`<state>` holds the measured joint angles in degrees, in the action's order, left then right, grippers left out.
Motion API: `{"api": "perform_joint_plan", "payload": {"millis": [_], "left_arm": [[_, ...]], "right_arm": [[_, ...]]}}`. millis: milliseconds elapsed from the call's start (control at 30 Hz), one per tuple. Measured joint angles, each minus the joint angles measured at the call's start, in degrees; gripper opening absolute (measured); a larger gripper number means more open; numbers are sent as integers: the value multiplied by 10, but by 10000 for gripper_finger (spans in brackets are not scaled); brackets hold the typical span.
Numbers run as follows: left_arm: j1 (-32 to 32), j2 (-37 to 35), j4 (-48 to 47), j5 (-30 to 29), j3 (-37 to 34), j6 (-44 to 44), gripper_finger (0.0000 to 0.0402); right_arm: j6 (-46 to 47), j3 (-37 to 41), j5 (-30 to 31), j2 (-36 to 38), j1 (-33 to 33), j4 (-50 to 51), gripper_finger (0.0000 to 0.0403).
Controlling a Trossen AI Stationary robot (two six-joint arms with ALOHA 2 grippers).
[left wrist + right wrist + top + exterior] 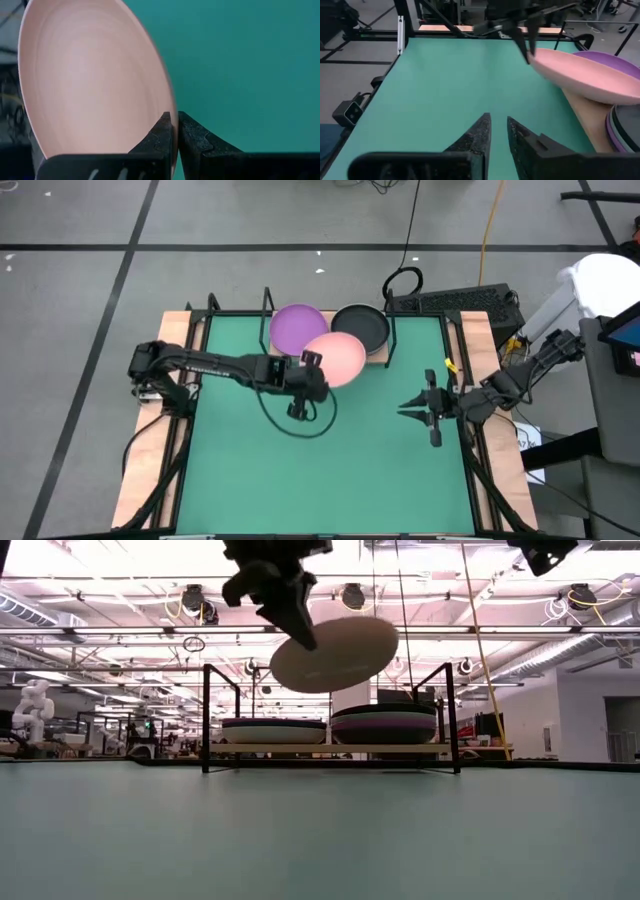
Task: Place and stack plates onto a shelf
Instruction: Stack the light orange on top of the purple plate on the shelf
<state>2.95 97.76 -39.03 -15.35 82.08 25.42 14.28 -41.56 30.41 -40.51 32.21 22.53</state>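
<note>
Pink plate held up by its rim

The salmon pink plate (pixel 337 357) is pinched tight by the left gripper (pixel 308 363) and tilted above the shelf (pixel 330 749); the right gripper (pixel 498 131) is nearly closed, empty.

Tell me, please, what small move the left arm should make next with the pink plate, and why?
Probably carry it a little farther over the purple plate and lower it. The left gripper pinches the salmon pink plate by its rim, tilted in the air above the shelf, only partly over that stack.
</note>
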Motion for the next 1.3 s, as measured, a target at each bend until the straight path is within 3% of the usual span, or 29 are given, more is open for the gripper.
{"api": "perform_joint_plan", "payload": {"millis": [433, 1300], "left_arm": [[-66, -3, -26, -2, 0, -35, 15], [-154, -4, -82, -2, 0, -87, 15]], "right_arm": [[4, 20, -1, -14, 15, 1, 2], [0, 21, -1, -14, 14, -11, 0]]}}
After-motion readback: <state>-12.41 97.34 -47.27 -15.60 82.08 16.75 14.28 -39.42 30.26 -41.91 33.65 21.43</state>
